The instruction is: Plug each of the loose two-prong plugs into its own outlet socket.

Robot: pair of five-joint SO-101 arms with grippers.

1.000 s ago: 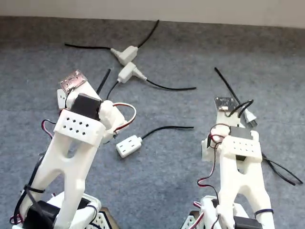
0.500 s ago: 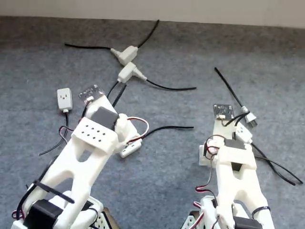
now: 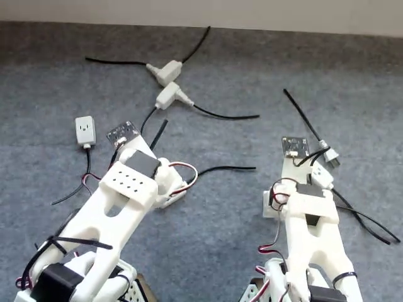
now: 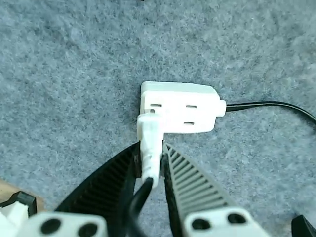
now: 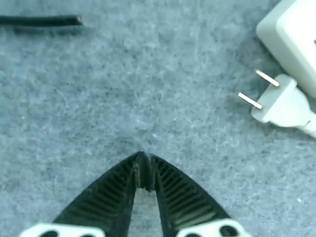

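Note:
My left gripper (image 4: 150, 160) is shut on a white two-prong plug (image 4: 150, 140) with a black cord. The plug's front end touches the left-hand socket of a white outlet block (image 4: 185, 106) lying on the grey carpet; its prongs are hidden. In the high view this block (image 3: 176, 196) peeks out from under the left arm (image 3: 129, 182). My right gripper (image 5: 144, 170) is shut with nothing in it, just above the carpet. A loose white two-prong plug (image 5: 279, 101) lies to one side of it, prongs bare, beside a white block (image 5: 291, 34).
Another white outlet block (image 3: 85, 129) lies at the left. Two white plug-and-socket pairs (image 3: 169, 71) (image 3: 169, 95) with black cords sit at the back. A grey plug (image 3: 329, 155) and cords trail by the right arm (image 3: 308, 201). A black cord end (image 5: 42, 20) lies ahead.
The left arm has swung from the far left toward the middle with the plug, down onto the central outlet block, uncovering the left outlet block. The right arm shifted slightly, then held still.

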